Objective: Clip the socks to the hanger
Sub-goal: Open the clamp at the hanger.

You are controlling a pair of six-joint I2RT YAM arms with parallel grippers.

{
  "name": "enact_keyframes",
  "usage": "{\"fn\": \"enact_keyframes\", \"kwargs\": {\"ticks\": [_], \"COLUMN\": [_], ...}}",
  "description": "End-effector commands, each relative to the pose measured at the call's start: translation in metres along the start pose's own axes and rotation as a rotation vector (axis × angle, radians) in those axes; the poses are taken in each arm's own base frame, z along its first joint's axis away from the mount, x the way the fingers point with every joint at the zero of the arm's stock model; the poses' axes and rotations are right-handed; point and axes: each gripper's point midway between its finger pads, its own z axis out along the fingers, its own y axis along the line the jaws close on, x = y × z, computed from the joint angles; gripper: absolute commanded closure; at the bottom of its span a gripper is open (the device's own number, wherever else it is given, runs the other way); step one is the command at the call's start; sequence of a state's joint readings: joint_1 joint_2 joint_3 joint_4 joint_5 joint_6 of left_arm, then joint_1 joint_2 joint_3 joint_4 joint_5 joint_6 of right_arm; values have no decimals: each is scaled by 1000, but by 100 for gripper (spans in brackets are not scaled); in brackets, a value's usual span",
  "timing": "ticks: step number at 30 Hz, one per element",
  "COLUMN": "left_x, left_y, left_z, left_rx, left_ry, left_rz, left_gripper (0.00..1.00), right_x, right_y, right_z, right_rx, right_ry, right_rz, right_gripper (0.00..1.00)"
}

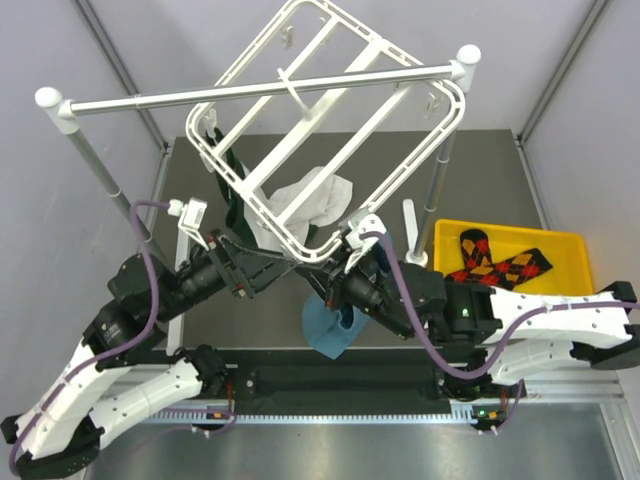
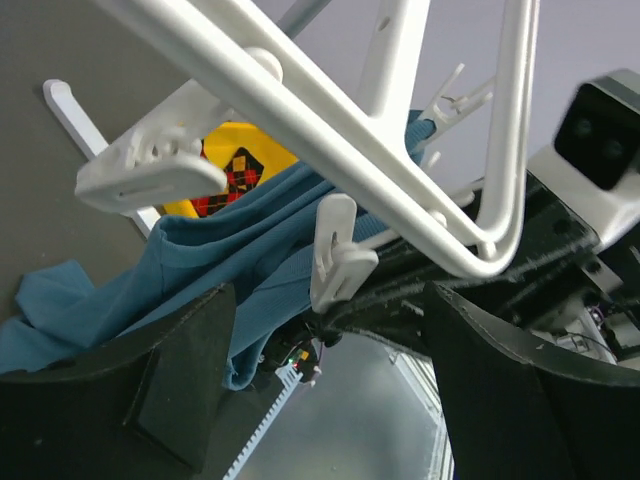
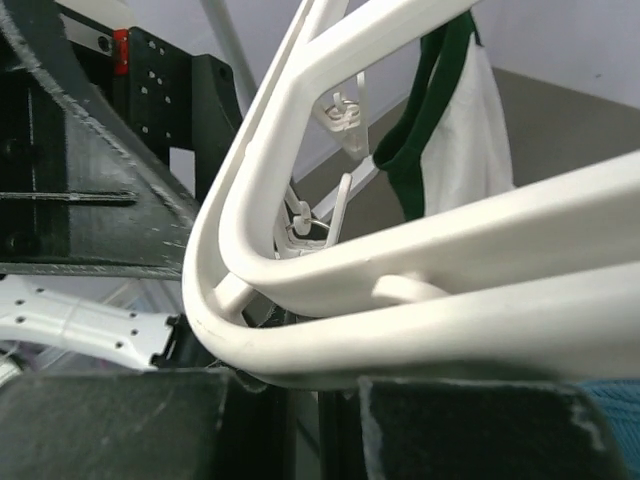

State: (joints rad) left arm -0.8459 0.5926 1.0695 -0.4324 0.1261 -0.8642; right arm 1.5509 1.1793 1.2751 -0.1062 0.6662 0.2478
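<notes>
The two argyle socks point(image 1: 500, 265) lie crossed in a yellow bin at the right; a bit of them shows in the left wrist view point(image 2: 235, 170). The white hanger point(image 1: 380, 45) hangs tilted from the rail, its low corner between my grippers. My left gripper point(image 1: 293, 262) is open and empty; a dangling clip point(image 2: 335, 255) hangs just beyond its wide-apart fingers point(image 2: 180, 390). My right gripper point(image 1: 338, 250) has its fingers point(image 3: 110, 425) nearly together under the hanger's rim point(image 3: 400, 260), which lies across the tips. I see nothing between them.
A teal cloth point(image 1: 330, 335) hangs from the hanger's low corner, below the right gripper. A white cloth point(image 1: 310, 200) and a dark green piece point(image 1: 232, 180) hang from the frame. The silver rail point(image 1: 270, 88) on its posts spans the back. The yellow bin point(image 1: 510, 228) sits at the right.
</notes>
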Motion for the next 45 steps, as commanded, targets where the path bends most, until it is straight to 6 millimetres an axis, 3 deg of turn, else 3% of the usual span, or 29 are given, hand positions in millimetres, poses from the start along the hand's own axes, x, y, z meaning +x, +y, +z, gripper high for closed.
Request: {"fn": "enact_keyframes", "kwargs": {"ticks": [1,6,12,19,27,31,36,45], "left_x": [-19,-22,-9,-4,1,2,6,5], "left_y": [-28,-41,-59,-65,-70,-74,-73,-78], "left_z": [-16,-27,-7,3,2,0,4,3], "left_rx": [154,244,359,412,463,488,494,524], "left_ry": [-120,-157,-66,-37,-22,-15,6,4], "left_rz": [38,73,78,100,118,129,126,118], "left_gripper": [17,14,18,21,37,37,46,53], "right_x": [-8,-10,-15,-18,-18,-20,-23,-15], "right_y": [11,18,24,26,20,18,20,21], "right_z": [-15,-31,-41,-44,-47,-50,-51,-46], "right_rx": [-119,-214,-299,-360,-397,-418,-445,-459], "right_ry": [18,51,61,64,56,47,45,70], "right_rz": [134,215,290,345,374,392,402,414], "right_gripper": [100,100,100,100,100,100,100,100]}}
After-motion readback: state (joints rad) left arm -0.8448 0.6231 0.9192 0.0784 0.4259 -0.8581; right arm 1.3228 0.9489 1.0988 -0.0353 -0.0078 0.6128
